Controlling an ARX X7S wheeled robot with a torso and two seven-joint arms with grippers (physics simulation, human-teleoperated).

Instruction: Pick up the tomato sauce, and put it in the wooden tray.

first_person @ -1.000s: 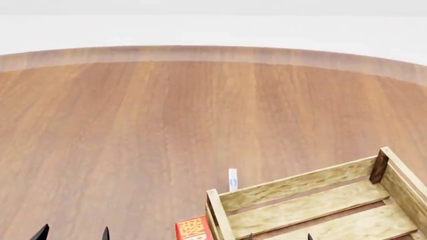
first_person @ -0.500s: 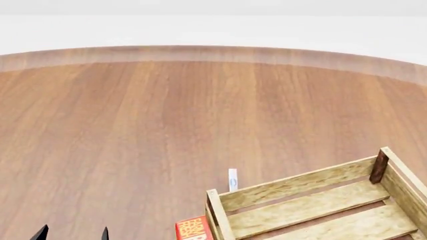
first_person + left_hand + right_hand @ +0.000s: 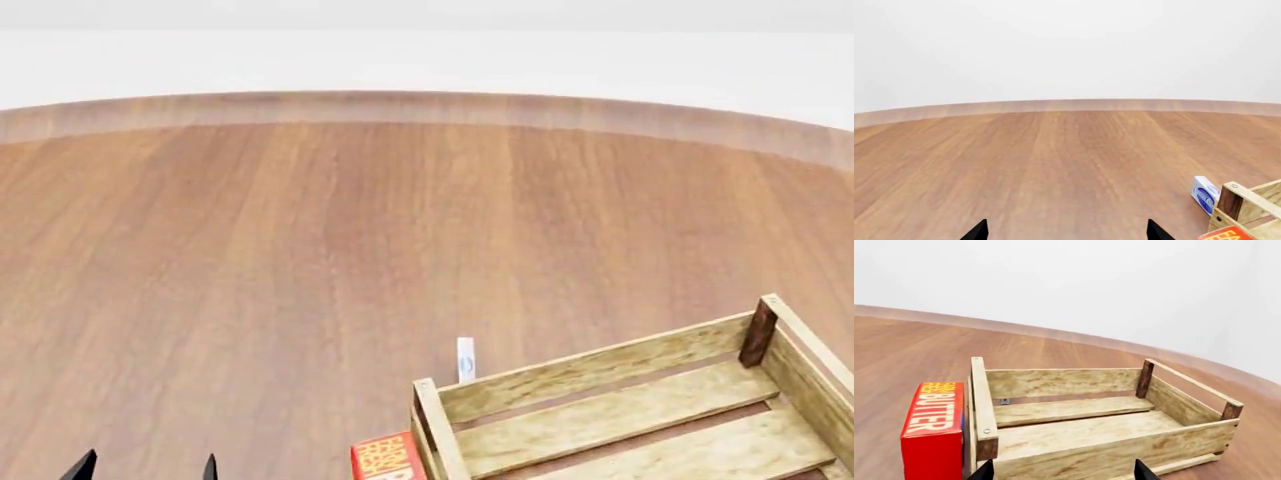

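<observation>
I have wide bare table (image 3: 334, 250) ahead and to my left to pass a tool over, while on my right the wooden tray (image 3: 587, 375) blocks low travel, with a red butter box (image 3: 934, 427) tight against its left wall and a small blue-and-white packet (image 3: 465, 358) just beyond its far corner.

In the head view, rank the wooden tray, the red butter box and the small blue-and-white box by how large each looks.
1. wooden tray, largest though cut off by the frame.
2. red butter box, only its top showing.
3. blue-and-white box, a thin edge-on sliver, so its true size is unsure.
</observation>
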